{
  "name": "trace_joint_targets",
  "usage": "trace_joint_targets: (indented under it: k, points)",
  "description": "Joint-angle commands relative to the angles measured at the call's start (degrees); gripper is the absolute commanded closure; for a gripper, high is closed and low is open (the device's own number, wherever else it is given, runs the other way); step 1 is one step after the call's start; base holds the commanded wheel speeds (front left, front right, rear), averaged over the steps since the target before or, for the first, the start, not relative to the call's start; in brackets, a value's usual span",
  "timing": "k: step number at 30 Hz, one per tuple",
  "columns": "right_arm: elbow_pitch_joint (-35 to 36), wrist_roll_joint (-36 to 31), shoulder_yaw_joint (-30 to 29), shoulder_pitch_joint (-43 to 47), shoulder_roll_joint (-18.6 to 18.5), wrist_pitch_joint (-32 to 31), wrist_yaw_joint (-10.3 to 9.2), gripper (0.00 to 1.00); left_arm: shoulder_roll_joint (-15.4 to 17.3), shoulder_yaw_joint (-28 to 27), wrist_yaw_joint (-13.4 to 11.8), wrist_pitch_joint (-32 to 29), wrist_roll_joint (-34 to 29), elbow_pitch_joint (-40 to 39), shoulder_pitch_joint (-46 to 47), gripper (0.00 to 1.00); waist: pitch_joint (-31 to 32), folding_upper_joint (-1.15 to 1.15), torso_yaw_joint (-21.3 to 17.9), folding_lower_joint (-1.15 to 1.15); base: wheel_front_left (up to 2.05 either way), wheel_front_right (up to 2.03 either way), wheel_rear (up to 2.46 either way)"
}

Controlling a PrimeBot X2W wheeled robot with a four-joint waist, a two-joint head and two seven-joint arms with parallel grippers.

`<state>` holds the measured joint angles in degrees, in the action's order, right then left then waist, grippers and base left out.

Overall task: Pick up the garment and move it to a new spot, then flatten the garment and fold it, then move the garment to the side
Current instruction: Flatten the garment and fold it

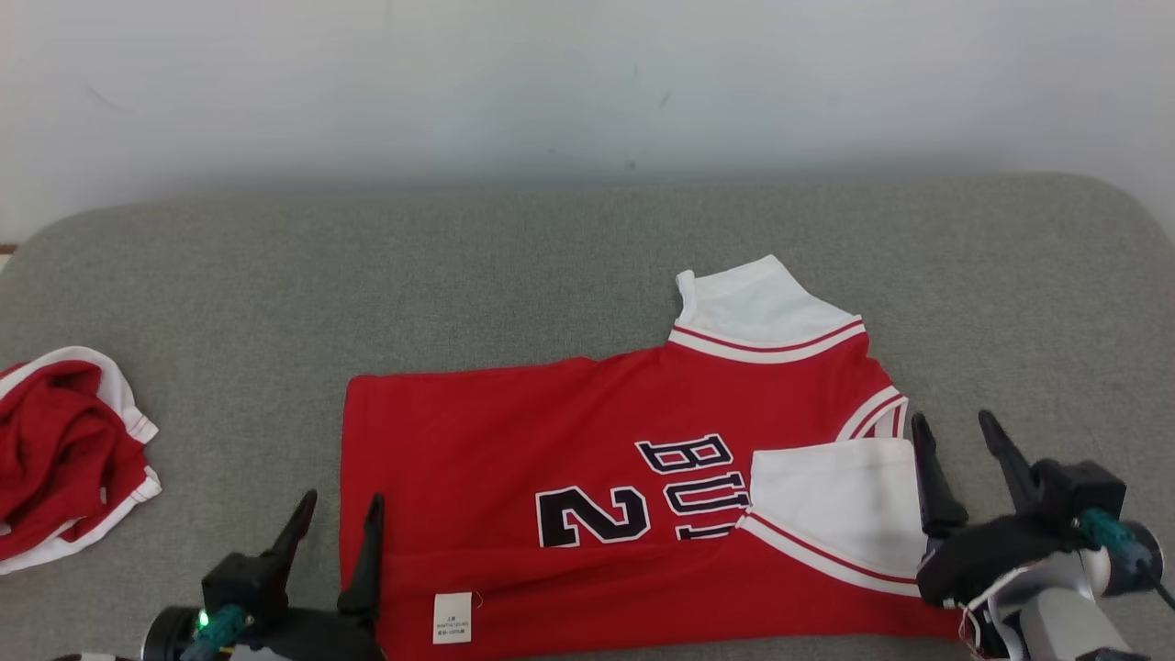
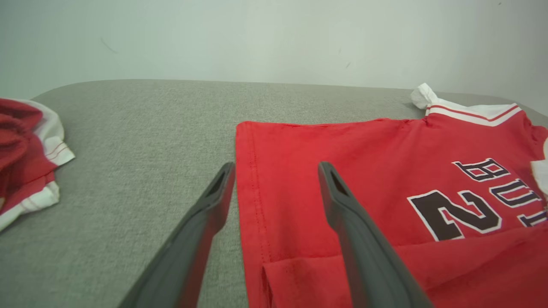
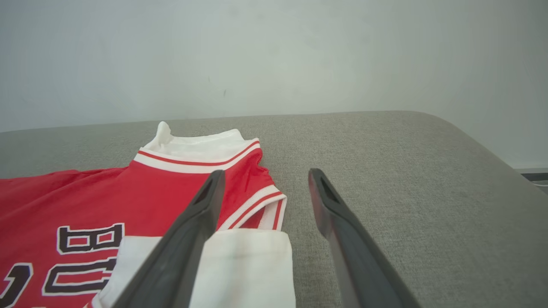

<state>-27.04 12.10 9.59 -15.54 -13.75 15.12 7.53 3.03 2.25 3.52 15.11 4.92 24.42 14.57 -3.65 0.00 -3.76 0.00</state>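
Note:
The garment [image 1: 569, 441] is a red jersey with white sleeves and black lettering, lying flat on the grey cushion [image 1: 514, 266], its near edge folded over onto the body. My left gripper [image 1: 335, 508] is open at the jersey's left hem, one finger over the cloth [image 2: 299, 214] and one over bare cushion. My right gripper [image 1: 952, 427] is open at the jersey's right end, straddling the edge of the folded white sleeve [image 3: 252, 265]. Nothing is held between either pair of fingers.
A second crumpled red and white garment [image 1: 64, 450] lies at the cushion's left edge, also seen as that red and white heap [image 2: 25, 154] in the left wrist view. A pale wall [image 1: 587, 83] rises behind. The cushion's rounded right corner [image 3: 492, 149] drops off to the right.

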Motion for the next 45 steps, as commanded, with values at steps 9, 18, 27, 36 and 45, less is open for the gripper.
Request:
trace_joint_targets:
  k: [9, 18, 27, 36, 45]
  points:
    - [0.5, -0.7, 0.6, -9.0, 0.1, 0.0, -0.08, 0.0, 1.5, 1.1, 2.5, 0.1, -2.4, 6.6, 15.5, 0.0, -9.6, 0.0, 0.1, 0.0, 0.0, 0.0, 0.0]
    - [1.6, 0.8, 1.4, -9.6, 0.7, 0.0, -0.08, 0.0, 2.9, 0.2, 2.6, 0.1, -1.8, 16.8, 24.6, 0.0, -12.0, 0.0, -1.3, 0.0, 0.0, 0.0, 0.0]
    - [2.9, 1.8, 0.6, -10.7, -0.2, 0.0, -0.08, 0.0, 3.4, -1.0, 3.1, 0.1, 0.2, 23.5, 30.0, 0.0, -13.1, 0.0, -2.0, 0.0, 0.0, 0.0, 0.0]
    - [4.6, 2.4, 2.5, -13.9, -1.6, 0.0, -0.08, 0.0, 3.3, -0.1, 3.6, 0.1, 1.8, 32.1, 33.9, 0.0, -13.1, 0.0, -2.0, 0.0, 0.0, 0.0, 0.0]
    - [5.2, 3.4, 4.5, -17.3, -4.2, 0.0, -0.08, 0.0, 3.0, 0.9, 3.8, 0.1, 2.8, 33.4, 35.2, 0.04, -13.6, 0.0, -1.7, 0.0, 0.0, 0.0, 0.0]
